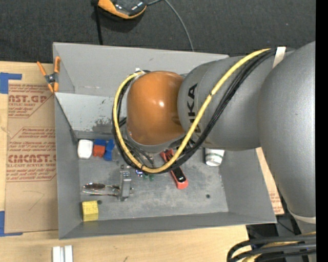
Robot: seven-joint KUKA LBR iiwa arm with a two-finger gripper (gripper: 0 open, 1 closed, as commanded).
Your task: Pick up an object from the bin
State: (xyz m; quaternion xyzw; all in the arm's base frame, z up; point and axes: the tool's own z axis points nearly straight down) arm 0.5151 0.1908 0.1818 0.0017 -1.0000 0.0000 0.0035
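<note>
Below my claw in this view runs a pale wooden surface. Far above it, black ground carries an orange-and-black gadget with a cable.

Black letters "KA" on the grey arm; rest of the word hidden

Bright even light from above, soft glare on the orange cover, pale sheen along the grey arm, dim shadow beneath it on the bin floor
</note>
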